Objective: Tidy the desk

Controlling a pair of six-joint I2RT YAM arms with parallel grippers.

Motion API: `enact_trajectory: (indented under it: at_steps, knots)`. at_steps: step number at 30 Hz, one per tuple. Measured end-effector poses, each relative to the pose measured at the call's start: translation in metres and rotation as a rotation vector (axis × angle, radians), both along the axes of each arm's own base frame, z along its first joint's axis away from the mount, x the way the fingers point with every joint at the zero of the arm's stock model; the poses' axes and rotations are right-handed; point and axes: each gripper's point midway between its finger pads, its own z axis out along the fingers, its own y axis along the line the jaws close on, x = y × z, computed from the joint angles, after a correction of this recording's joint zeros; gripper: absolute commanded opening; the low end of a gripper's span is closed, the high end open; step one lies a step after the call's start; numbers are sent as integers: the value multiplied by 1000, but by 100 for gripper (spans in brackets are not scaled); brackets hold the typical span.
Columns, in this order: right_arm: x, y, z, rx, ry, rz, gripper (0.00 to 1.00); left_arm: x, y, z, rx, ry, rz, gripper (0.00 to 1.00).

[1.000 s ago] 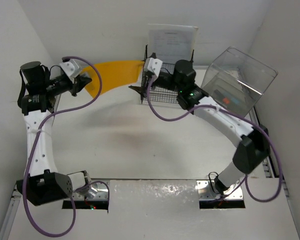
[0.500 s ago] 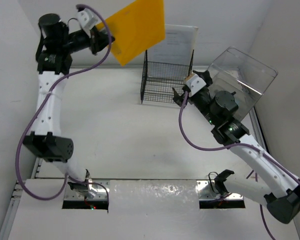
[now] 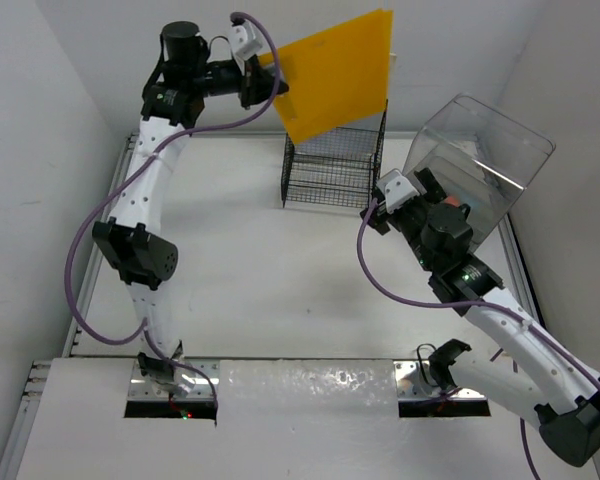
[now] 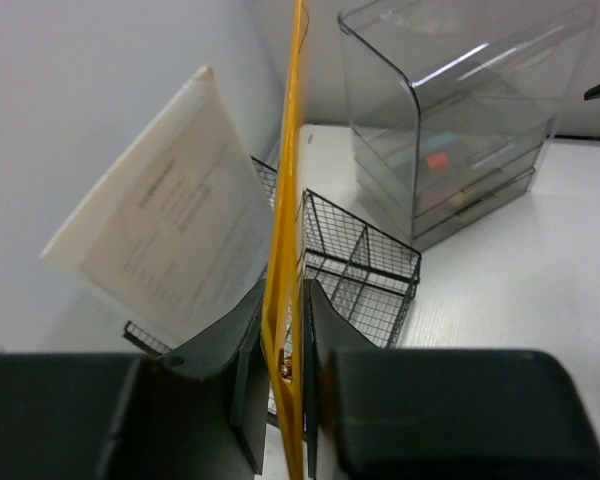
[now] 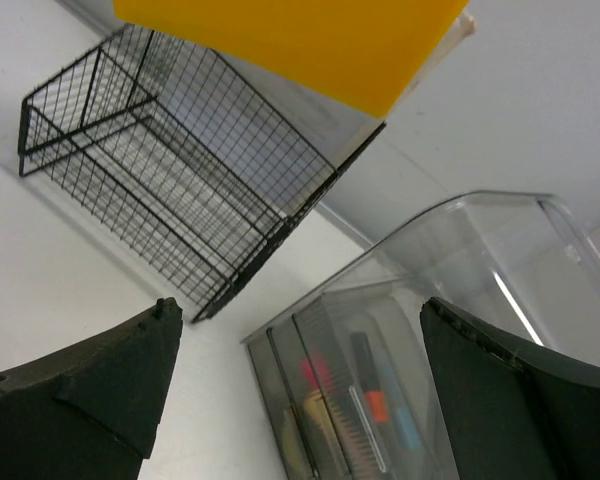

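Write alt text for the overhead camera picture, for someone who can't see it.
The left gripper holds a flat yellow folder in the air over a black wire rack at the back of the white desk. The right gripper hangs open near a clear drawer box on the right.

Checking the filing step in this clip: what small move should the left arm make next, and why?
Probably lower the yellow folder straight down into the wire rack. The left gripper pinches its edge, and the folder hangs upright above the rack, beside the white paper standing in it.
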Motion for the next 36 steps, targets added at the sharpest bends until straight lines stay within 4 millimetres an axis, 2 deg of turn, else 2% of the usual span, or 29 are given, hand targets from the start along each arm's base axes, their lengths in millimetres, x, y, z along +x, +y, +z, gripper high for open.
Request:
enact_trajectory:
  at_steps: [5,9,11,14,18,25,28,32,36]
  knots:
    - [-1,-3,-14,-25,32,-12,99,12,-14,-30,28,20,-35,0]
    - [-2,-4,-19,-30,49,-13,99,31,-20,-62,55,40,-45,0]
    - [-1,-3,-20,-30,55,-13,99,37,-23,-66,53,19,-63,0]
    - [-1,-3,-25,-33,67,-13,99,38,-23,-68,72,-14,-66,0]
    - [1,-3,-30,-37,81,-17,99,40,-21,-81,107,-39,-75,0]
    - [12,5,-42,-66,135,-3,99,40,-16,-130,203,-17,-86,0]
    - [23,11,-26,-70,140,12,99,39,-17,-138,222,-8,-84,0]
    - [51,23,33,-25,73,41,99,39,-16,-137,221,-2,-81,0]
    - [77,36,79,2,14,86,98,41,-17,-134,206,14,-68,0]
